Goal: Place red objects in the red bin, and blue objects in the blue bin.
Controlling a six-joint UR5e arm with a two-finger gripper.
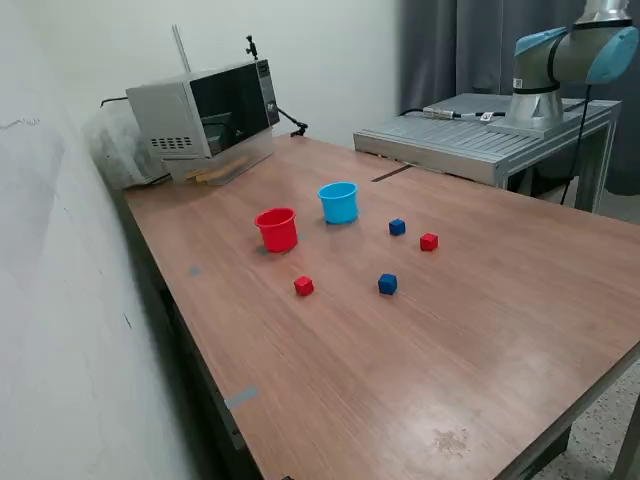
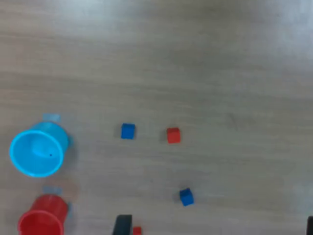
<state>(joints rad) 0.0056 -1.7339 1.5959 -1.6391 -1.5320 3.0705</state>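
On the wooden table (image 1: 480,330) stand a red cup (image 1: 277,229) and a light blue cup (image 1: 339,202), side by side and upright. Both look empty. Two red cubes (image 1: 304,286) (image 1: 429,241) and two dark blue cubes (image 1: 388,284) (image 1: 397,227) lie loose on the table near the cups. The wrist view looks down from high above on the blue cup (image 2: 36,152), red cup (image 2: 43,218), blue cubes (image 2: 127,130) (image 2: 186,197) and red cubes (image 2: 173,135) (image 2: 137,230). My gripper (image 2: 216,227) shows only as two dark fingertips (image 2: 122,225) far apart at the picture's edge, open and empty.
A microwave (image 1: 205,115) stands at the table's far corner by the wall. A grey metal platform (image 1: 480,135) at the back carries the arm's base (image 1: 545,90). The wall runs along the exterior view's left.
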